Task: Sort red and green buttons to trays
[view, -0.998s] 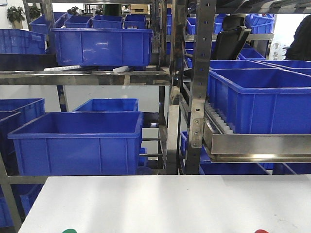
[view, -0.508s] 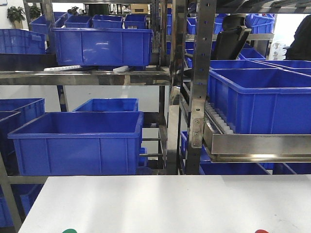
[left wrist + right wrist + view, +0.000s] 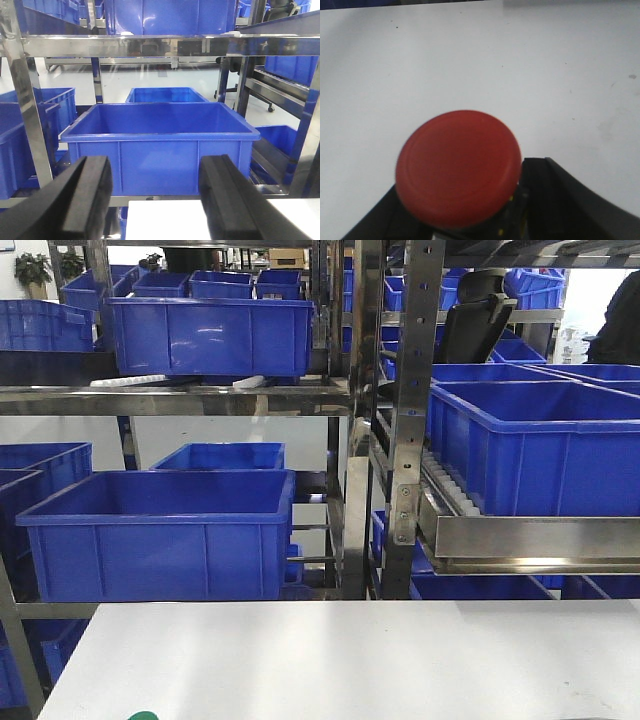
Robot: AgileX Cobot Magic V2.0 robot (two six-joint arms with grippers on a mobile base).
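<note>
Now the right gripper (image 3: pixel 465 202) clamps the red button (image 3: pixel 459 167) over the white table (image 3: pixel 470 60); the left gripper (image 3: pixel 155 185) gapes empty. I'd carry it level, releasing only low over the red tray.

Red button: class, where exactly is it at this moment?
In the right wrist view the red button sits low and centre, held between the black fingers of the right gripper, above the white table.

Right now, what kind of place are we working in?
Likely a warehouse or factory stockroom: steel shelving racks holding many deep blue crates, a roller-track shelf, and a white worktable in front.
</note>
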